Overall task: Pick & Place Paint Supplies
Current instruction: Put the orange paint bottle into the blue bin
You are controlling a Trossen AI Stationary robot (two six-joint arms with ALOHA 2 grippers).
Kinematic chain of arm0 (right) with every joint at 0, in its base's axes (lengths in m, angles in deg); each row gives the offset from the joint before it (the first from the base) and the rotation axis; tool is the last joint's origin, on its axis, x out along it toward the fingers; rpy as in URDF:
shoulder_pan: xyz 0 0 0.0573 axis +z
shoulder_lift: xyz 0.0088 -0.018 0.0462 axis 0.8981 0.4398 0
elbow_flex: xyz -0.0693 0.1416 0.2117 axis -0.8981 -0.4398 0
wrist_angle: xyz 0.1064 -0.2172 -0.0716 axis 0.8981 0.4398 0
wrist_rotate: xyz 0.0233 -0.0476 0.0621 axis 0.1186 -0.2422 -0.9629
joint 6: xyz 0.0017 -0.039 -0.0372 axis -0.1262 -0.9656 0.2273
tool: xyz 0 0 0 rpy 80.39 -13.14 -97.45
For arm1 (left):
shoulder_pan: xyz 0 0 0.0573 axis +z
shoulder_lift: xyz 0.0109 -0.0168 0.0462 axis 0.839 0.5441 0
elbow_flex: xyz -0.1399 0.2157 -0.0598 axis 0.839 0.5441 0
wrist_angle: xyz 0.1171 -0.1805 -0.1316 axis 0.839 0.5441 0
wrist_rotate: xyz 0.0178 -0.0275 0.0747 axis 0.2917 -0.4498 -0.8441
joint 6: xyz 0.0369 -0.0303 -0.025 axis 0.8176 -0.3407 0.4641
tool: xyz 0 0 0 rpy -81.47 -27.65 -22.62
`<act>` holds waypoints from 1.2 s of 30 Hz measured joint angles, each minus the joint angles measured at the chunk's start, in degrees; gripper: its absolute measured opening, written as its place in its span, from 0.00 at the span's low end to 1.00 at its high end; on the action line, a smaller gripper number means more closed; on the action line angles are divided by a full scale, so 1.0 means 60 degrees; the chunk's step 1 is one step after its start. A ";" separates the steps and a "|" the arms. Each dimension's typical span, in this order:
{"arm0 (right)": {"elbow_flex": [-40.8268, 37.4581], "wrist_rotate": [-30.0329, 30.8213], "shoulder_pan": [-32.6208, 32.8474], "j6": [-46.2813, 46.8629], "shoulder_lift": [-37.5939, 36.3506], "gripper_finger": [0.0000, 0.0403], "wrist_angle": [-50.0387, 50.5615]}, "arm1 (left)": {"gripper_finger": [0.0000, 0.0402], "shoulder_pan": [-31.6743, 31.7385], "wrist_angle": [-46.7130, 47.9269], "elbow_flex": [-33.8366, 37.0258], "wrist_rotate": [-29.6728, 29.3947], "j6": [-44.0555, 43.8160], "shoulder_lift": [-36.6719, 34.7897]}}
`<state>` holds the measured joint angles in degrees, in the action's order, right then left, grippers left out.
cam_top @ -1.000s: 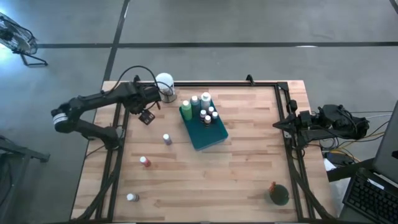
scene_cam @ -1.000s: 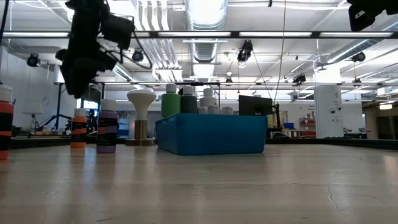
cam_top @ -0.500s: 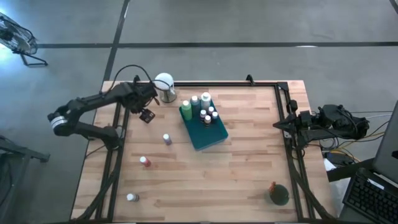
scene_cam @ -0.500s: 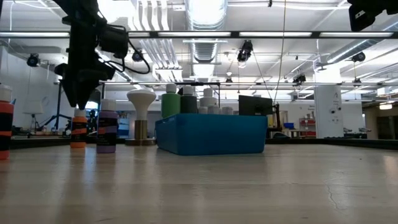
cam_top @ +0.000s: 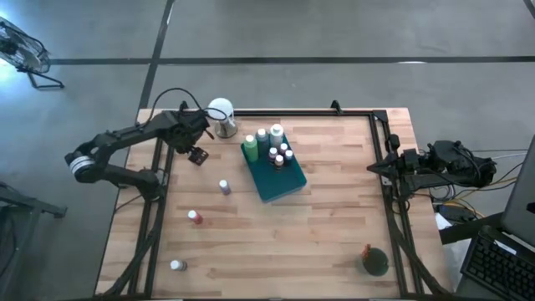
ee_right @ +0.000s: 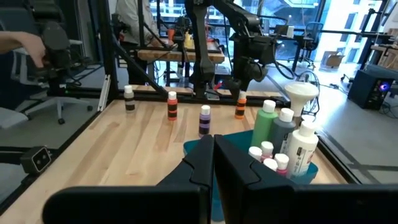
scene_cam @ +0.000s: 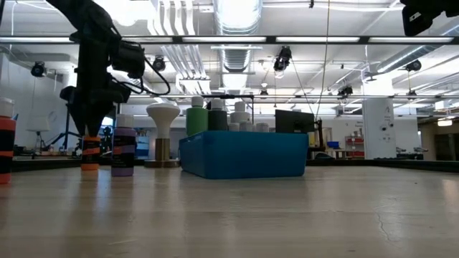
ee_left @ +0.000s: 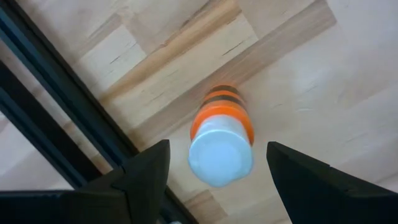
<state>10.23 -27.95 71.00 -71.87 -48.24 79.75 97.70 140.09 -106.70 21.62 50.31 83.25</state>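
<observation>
surface: plank wooden table (cam_top: 334, 209) | room: grey floor (cam_top: 334, 33) | left gripper (ee_left: 217, 165) fingers released | right gripper (ee_right: 213, 163) fingers clenched

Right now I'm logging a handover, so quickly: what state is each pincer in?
Left pincer: open, hanging over the orange bottle, holding nothing.
Right pincer: shut, empty, parked at the table's right edge.
</observation>
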 joint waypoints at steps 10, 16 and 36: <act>0.0000 0.0000 0.0000 0.0000 -0.0002 0.02 -0.0004 | 0.68 0.0147 -0.0171 -0.0200 0.0007 0.0286 0.0000; 0.0000 0.0000 0.0000 0.0000 -0.0003 0.02 0.0000 | 0.64 0.0232 -0.0163 -0.0288 0.0040 0.0401 0.0022; 0.0000 0.0000 0.0000 -0.0003 -0.0004 0.02 -0.0004 | 0.37 0.0317 0.0039 -0.0284 0.0152 0.0434 0.0025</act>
<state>10.23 -27.95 71.00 -71.89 -48.26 79.73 99.60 140.32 -108.40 22.53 52.91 83.40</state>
